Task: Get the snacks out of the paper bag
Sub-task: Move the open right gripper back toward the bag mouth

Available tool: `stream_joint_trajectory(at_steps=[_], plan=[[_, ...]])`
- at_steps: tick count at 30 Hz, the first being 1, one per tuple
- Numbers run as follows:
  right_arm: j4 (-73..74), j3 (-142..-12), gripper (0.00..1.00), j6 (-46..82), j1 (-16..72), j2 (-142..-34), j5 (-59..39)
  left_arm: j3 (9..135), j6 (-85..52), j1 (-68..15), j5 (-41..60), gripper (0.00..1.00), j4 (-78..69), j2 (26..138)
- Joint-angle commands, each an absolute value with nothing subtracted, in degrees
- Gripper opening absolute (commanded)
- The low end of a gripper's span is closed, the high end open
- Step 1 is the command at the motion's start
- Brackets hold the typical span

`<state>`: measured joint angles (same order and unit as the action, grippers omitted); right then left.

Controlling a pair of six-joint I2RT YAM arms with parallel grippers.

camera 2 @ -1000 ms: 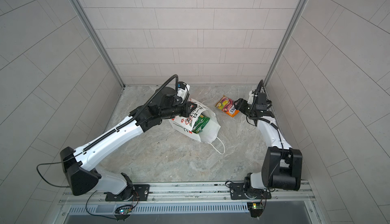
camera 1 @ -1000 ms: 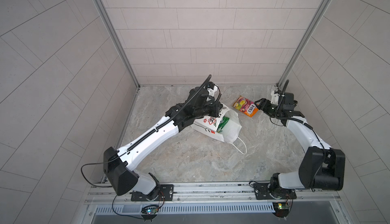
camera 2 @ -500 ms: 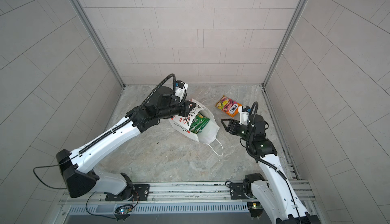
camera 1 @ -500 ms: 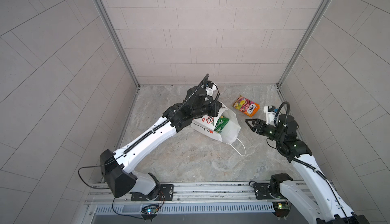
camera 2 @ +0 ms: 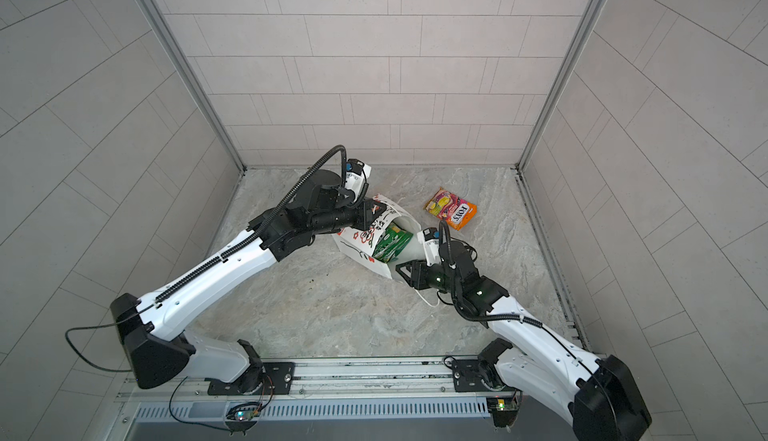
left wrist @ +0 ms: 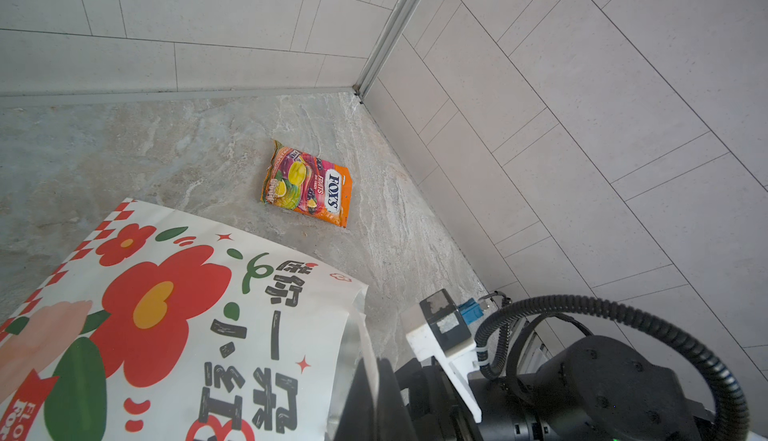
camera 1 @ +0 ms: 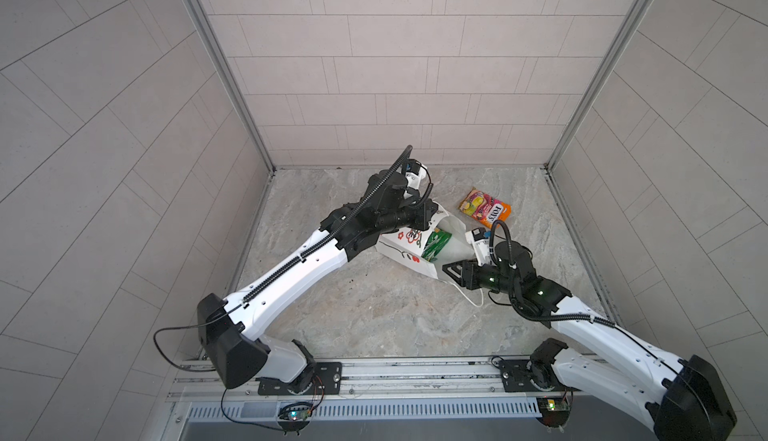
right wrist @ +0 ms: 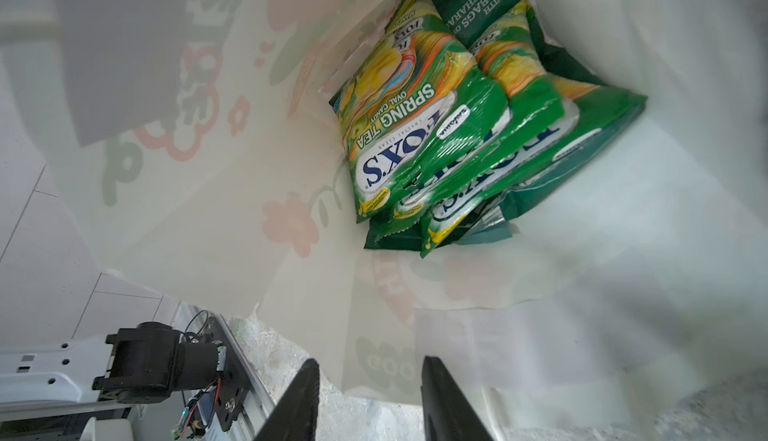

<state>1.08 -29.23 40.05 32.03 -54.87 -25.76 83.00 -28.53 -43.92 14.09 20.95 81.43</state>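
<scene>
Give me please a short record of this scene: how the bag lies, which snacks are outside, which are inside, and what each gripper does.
paper bag: lying tilted on the marbled table, mouth open toward the right arm
outside: one orange FOX'S packet, flat on the table, apart from the bag
inside: green FOX'S Spring Tea packets, overlapping, against a dark green snack bag
left gripper: shut on the bag's rim
right gripper: jaws apart, at the bag's mouth

paper bag (camera 1: 401, 252) on the table (camera 1: 374, 318), packets (right wrist: 415, 127) stacked inside it, loose packet (camera 1: 484, 207) lying behind and right of it
</scene>
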Motion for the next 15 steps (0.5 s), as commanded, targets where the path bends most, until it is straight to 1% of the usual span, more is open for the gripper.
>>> stream_joint_trajectory(at_steps=[1, 10, 15], plan=[[6.4, -30.5, 0.39, 42.1, 33.9, -57.5, -22.1, 84.2, -28.4, -44.1, 14.6, 0.00, 20.9, 80.6], [8.2, -31.8, 0.31, 43.4, 35.6, -61.4, -14.4, 84.0, -28.6, -44.2, 15.1, 0.00, 20.9, 80.5], [9.3, -32.1, 0.28, 44.0, 36.3, -63.2, -13.1, 83.9, -28.6, -44.2, 14.6, 0.00, 20.9, 80.2]])
